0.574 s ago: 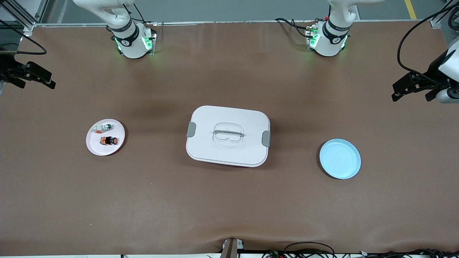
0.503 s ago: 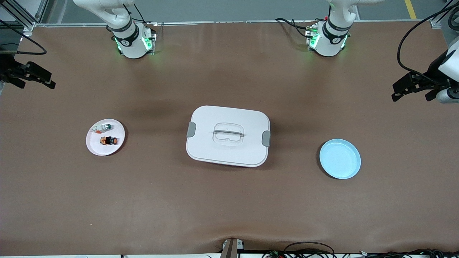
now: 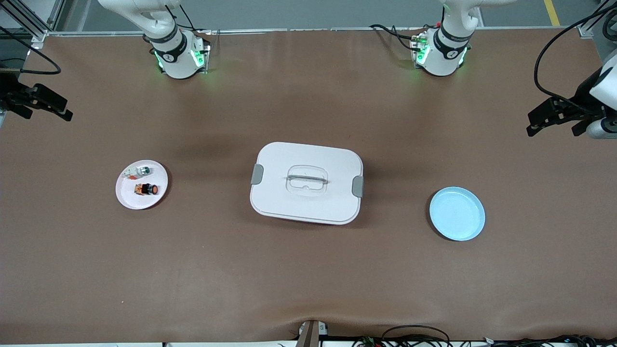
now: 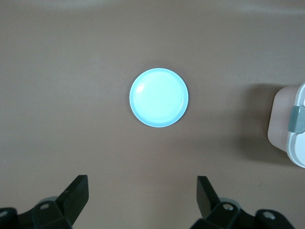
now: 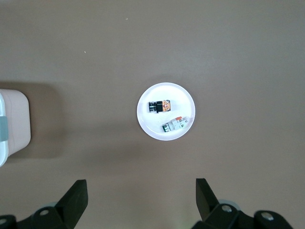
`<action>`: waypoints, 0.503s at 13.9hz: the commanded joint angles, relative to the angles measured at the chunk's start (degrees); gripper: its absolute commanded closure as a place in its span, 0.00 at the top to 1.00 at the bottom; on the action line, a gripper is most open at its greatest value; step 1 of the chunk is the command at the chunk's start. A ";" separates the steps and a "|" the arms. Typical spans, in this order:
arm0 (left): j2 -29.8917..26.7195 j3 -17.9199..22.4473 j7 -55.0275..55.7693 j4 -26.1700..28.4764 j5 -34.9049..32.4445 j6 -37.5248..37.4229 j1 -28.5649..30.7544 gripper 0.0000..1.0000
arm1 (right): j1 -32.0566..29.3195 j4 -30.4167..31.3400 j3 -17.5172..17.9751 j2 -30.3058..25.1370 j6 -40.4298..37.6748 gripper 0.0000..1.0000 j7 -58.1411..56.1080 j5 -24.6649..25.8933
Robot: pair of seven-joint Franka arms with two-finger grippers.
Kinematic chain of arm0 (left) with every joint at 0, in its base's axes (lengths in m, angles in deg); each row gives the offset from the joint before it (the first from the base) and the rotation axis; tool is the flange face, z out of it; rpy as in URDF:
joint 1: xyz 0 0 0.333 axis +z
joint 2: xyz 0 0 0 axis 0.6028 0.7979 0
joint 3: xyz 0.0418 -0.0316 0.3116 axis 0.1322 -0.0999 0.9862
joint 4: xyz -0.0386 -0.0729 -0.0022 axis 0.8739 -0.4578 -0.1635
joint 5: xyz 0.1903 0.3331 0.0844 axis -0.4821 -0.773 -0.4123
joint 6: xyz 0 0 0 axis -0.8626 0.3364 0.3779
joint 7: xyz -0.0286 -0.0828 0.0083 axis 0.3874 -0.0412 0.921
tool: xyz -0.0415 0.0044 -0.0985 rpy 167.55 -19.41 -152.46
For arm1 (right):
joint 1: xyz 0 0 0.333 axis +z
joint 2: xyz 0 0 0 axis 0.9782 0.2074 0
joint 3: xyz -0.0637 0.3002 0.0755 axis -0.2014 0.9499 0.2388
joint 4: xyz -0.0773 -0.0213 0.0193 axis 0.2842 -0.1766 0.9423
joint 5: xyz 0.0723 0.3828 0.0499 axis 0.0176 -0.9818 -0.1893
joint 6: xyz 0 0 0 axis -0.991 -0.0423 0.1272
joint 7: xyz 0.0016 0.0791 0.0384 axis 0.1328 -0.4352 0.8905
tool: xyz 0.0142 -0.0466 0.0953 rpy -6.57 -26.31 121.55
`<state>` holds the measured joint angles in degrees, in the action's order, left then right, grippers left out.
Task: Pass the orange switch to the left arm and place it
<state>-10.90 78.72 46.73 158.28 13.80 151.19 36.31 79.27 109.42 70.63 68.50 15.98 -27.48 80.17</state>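
Observation:
The orange switch (image 3: 146, 189) lies on its side on a small pink plate (image 3: 129, 197) toward the right arm's end of the table; it also shows in the right wrist view (image 5: 159, 106). The white box (image 3: 306, 182) with grey clips stands at the table's middle. My right gripper (image 3: 48, 112) hangs open and empty, high over the table's edge at its own end; its fingers frame bare table in the right wrist view (image 5: 142, 195). My left gripper (image 3: 553, 129) hangs open and empty over the other end (image 4: 143, 195).
A silver-white part with a green-tinted cap (image 3: 137, 171) shares the pink plate (image 5: 148, 128). A light blue plate (image 3: 457, 213) lies empty toward the left arm's end (image 4: 158, 97). A corner of the box shows in each wrist view (image 4: 293, 126) (image 5: 12, 121).
Nothing has moved.

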 commanded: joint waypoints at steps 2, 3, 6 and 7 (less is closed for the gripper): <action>0.30 -0.12 -1.15 -1.25 0.72 -1.22 0.15 1.00 | -0.45 0.89 0.56 -1.28 0.55 1.00 1.12 0.42; 0.22 -0.12 -1.15 -1.25 0.72 -1.22 0.15 1.00 | -0.45 0.88 0.56 -1.28 0.64 1.00 0.95 0.51; 0.22 -0.03 -1.23 -1.25 0.72 -1.14 0.23 1.00 | -0.45 0.88 0.56 -1.28 0.73 1.00 0.86 0.60; 0.30 -0.03 -1.23 -1.25 0.72 -1.22 0.32 1.00 | -0.45 0.88 0.56 -1.28 0.64 1.00 0.86 0.60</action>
<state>-10.90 78.72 46.73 158.28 13.80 151.19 36.31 79.27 109.42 70.63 68.50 16.35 -27.36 80.20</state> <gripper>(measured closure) 0.000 0.000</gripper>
